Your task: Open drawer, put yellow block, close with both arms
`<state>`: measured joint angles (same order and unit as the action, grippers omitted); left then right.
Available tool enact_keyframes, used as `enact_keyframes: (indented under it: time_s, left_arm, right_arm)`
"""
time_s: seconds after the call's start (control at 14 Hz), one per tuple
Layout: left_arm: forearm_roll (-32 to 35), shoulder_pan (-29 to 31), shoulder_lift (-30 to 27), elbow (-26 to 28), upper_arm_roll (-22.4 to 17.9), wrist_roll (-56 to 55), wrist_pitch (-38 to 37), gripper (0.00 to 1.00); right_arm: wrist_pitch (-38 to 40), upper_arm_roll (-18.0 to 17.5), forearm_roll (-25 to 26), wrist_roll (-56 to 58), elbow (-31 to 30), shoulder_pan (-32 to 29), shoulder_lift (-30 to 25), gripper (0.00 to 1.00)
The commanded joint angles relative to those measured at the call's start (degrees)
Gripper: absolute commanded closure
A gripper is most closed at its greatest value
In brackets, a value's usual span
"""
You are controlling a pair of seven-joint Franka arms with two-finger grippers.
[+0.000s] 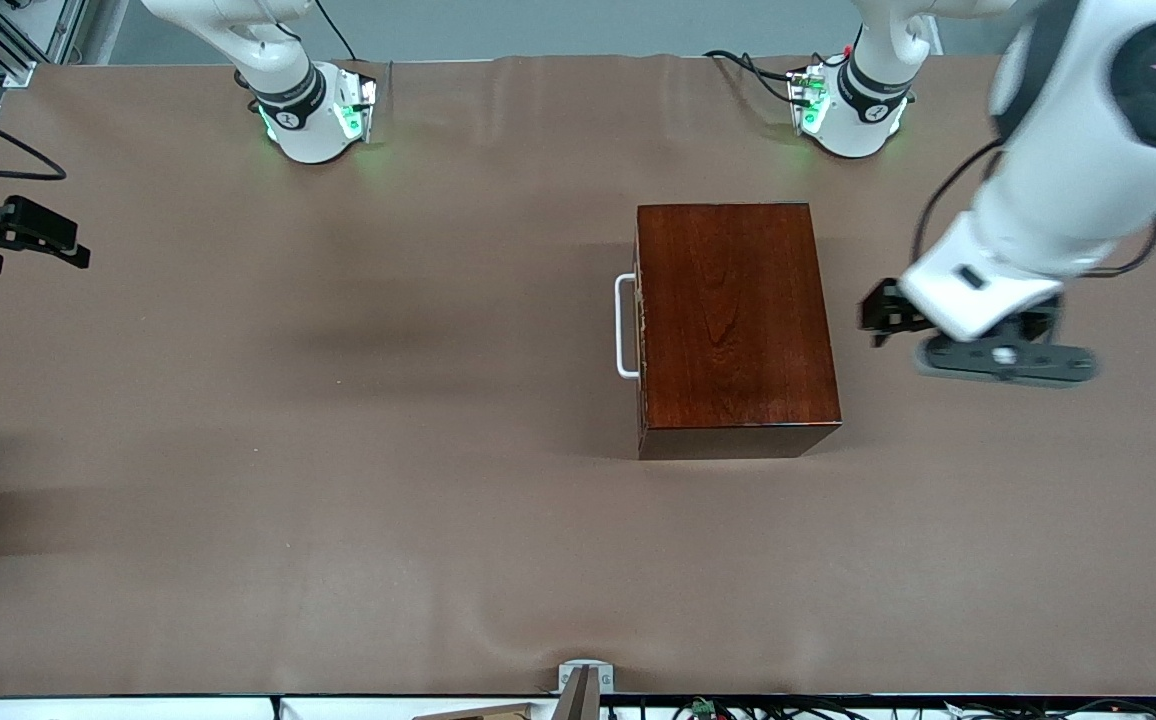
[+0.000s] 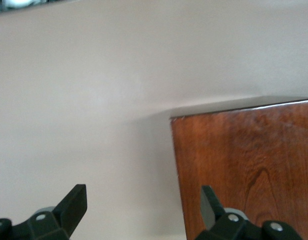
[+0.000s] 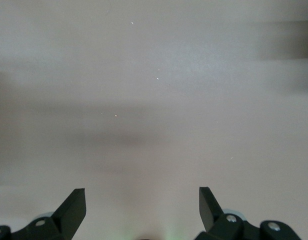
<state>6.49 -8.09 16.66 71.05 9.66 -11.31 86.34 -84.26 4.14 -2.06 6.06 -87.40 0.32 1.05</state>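
Note:
The glossy dark mahogany box (image 1: pixel 733 320) stands in the middle of the table. Its drawer is shut, and the white loop handle (image 1: pixel 626 325) faces the right arm's end of the table. The yellow block is not in view. My left gripper (image 1: pixel 978 345) hangs open and empty over the table beside the box, at the left arm's end. In the left wrist view it (image 2: pixel 144 197) shows with a corner of the box (image 2: pixel 244 170) beside it. My right gripper (image 3: pixel 142 200) is open and empty over bare table and holds nothing.
The brown table cover (image 1: pixel 338 450) lies under everything. A black device with cables (image 1: pixel 13 235) sticks in at the edge of the right arm's end. A small metal clamp (image 1: pixel 586 680) sits at the table edge nearest the front camera.

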Motion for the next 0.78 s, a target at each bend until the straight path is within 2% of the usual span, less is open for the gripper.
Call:
enact_keyframes:
  time_s: [0.0, 0.28, 0.5, 0.71]
  left_arm:
    - [-6.4, 0.0, -4.5, 5.0, -5.8, -0.6, -2.0, 0.0]
    - [-6.7, 2.9, -5.6, 6.9, -6.3, 5.3, -1.9, 0.0]
    - [-7.4, 4.2, -7.0, 9.0, -6.3, 6.6, -1.6, 0.0]
    - [-7.4, 4.2, -12.9, 17.3, -6.3, 6.6, 1.8, 0.0]
  right_arm:
    - [0.1, -0.5, 0.7, 0.1, 0.8, -0.8, 0.2, 0.0]
    - [-0.3, -0.5, 0.4, -5.3, 0.7, -0.7, 0.1, 0.0]
    - [-0.4, -0.6, 0.0, -5.4, 0.7, -0.8, 0.1, 0.0]
    - [0.0, -0.5, 0.0, -4.8, 0.8, -0.8, 0.1, 0.0]
